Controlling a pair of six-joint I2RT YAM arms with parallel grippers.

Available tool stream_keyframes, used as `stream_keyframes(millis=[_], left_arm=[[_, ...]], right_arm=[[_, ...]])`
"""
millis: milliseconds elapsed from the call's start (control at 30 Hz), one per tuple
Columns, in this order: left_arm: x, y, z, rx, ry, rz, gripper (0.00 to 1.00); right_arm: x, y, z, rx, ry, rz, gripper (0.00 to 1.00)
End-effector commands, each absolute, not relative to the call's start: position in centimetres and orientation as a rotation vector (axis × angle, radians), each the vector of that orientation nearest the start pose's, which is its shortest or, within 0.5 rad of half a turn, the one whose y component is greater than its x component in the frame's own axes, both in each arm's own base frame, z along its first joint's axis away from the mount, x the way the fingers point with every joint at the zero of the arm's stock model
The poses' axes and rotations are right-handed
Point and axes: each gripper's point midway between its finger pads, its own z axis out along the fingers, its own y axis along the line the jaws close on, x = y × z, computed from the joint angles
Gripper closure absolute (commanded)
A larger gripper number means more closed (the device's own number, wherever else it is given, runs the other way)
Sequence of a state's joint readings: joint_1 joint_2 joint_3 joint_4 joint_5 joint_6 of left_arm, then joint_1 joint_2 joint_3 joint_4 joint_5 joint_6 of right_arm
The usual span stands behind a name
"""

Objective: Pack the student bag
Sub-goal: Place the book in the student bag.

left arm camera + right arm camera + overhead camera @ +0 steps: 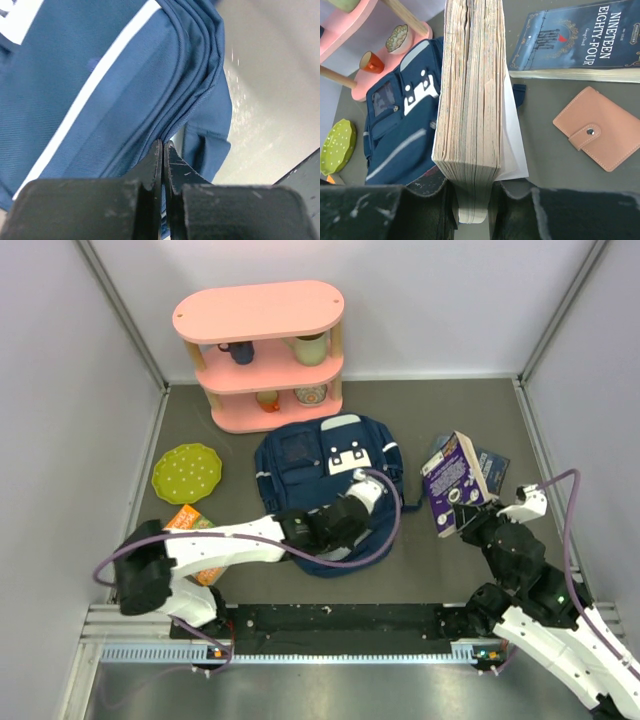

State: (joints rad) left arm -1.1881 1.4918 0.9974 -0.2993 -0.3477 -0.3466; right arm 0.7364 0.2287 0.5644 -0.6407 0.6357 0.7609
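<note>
Student bag: soft navy woven fabric, white stripe + white buckle patch, lying flat mid worktop, front up, just below pink oval shelf. L end effector pressed together, tips right at bag's ribbed side seam, touching fabric; can't tell if any cloth is caught. R end effector pinching thick paperback by its yellowed page block, right of bag, not touching it.

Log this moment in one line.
left gripper: shut at bag edge | right gripper: shut on book, right of bag
</note>
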Motion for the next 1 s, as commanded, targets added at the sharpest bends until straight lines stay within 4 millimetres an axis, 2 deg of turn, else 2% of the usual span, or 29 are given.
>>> stream_keyframes(millis=[0,100,167,200,267,433,500,667,700,733,800,833,967], left_arm=[[24.7,-31.2,23.7,0.416,1.938,-0.417,1.0],[26.6,-29.9,28.2,0.328,1.845,-0.473,1.0],[27.1,-29.6,29.3,0.328,1.843,-0.486,1.0],[27.3,-29.8,30.8,0.321,1.823,-0.497,1.0],[27.3,-30.6,32.1,0.337,1.806,-0.534,1.0],[27.7,-31.8,33.1,0.328,1.803,-0.566,1.0],[27.4,-32.9,33.3,0.364,1.797,-0.606,1.0],[27.2,-34.3,32.1,0.386,1.821,-0.649,1.0],[27.1,-34.5,32.2,0.388,1.817,-0.662,1.0],[27.0,-34.7,32.1,0.382,1.819,-0.671,1.0],[26.8,-34.9,32.1,0.381,1.816,-0.684,1.0],[26.7,-35.0,32.3,0.374,1.813,-0.694,1.0],[25.9,-35.3,33.5,0.376,1.785,-0.726,1.0]], right_arm=[[18.9,5.5,24.2,0.483,1.684,0.498,1.0],[18.1,4.7,24.5,0.511,1.664,0.522,1.0],[17.5,4.7,24.3,0.505,1.667,0.561,1.0],[17.0,4.8,24.5,0.508,1.651,0.601,1.0],[16.3,6.0,24.4,0.496,1.671,0.707,1.0],[13.5,9.3,25.6,0.515,1.67,1.074,1.0],[12.4,10.8,26.0,0.484,1.686,1.196,1.0],[10.8,13.3,26.2,0.452,1.729,1.395,1.0],[10.7,13.7,26.6,0.458,1.716,1.438,1.0],[10.9,14.1,25.9,0.47,1.738,1.448,1.0],[11.0,14.7,25.9,0.493,1.729,1.501,1.0],[11.4,15.2,24.8,0.51,1.757,1.501,1.0],[12.6,16.7,23.1,0.589,1.753,1.58,1.0]])
